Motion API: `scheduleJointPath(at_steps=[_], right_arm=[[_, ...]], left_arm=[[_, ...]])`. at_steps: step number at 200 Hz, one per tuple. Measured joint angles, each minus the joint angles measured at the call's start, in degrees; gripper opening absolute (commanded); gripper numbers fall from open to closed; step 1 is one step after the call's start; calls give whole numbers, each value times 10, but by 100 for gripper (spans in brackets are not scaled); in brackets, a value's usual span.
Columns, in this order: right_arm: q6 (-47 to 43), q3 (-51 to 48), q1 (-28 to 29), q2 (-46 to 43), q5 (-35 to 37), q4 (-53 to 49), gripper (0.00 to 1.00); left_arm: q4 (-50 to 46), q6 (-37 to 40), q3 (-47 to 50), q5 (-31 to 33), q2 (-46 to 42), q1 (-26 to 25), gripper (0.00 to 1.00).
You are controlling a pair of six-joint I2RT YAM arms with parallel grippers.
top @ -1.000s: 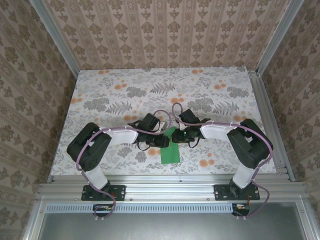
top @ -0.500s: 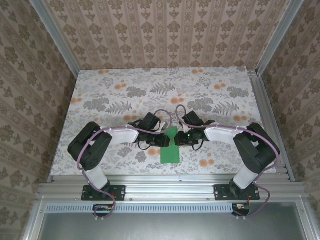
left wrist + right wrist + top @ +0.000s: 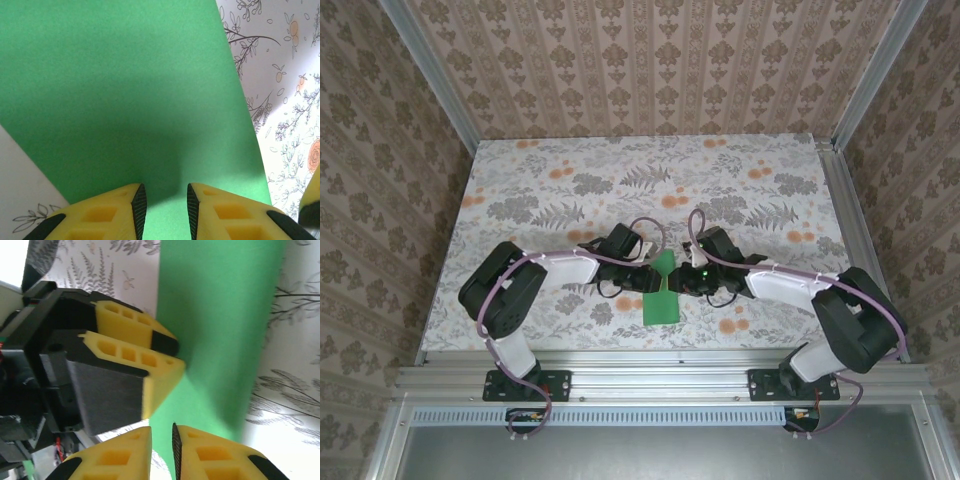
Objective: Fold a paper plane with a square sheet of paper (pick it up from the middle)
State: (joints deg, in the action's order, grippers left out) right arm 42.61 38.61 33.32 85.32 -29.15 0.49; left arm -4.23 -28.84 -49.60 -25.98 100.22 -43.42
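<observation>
The square sheet of paper (image 3: 660, 306) is bright green and lies folded into a narrow strip near the table's front middle, its far end (image 3: 665, 263) raised a little. My left gripper (image 3: 648, 283) rests on the strip's left side. In the left wrist view the green paper (image 3: 125, 90) spreads ahead of that gripper (image 3: 164, 192), whose jaws stand apart. My right gripper (image 3: 682, 284) hovers above the strip's right side. In its wrist view the paper (image 3: 220, 315) has its near edge running into the narrow gap of this gripper (image 3: 161, 429), close to the left gripper (image 3: 177, 356).
The floral tabletop (image 3: 570, 190) stretches behind and to both sides of the arms. Aluminium rails (image 3: 855, 240) and patterned walls enclose it. Cables loop above both wrists (image 3: 645, 228).
My right arm's elbow swung out to the right and its gripper shifted slightly toward the front along the paper's edge. Its jaws narrowed. The left gripper stayed put.
</observation>
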Motion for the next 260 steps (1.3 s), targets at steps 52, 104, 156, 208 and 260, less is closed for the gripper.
scheduleJointPath(at_steps=[52,104,156,208,260], right_arm=[[5,-2,1,63,-4,23,17],[-20,-17,-4,77,4,19,17],[-41,-23,-5,76,4,20,16],[-44,-46,-4,28,8,-9,17],[-19,-45,12,14,1,3,17]], left_arm=[[0,2,-2,0,2,1,32],[0,4,-2,-7,3,4,31],[0,6,-6,-15,9,8,31],[-1,14,-17,-24,20,8,31],[-3,17,-29,-28,29,11,31]])
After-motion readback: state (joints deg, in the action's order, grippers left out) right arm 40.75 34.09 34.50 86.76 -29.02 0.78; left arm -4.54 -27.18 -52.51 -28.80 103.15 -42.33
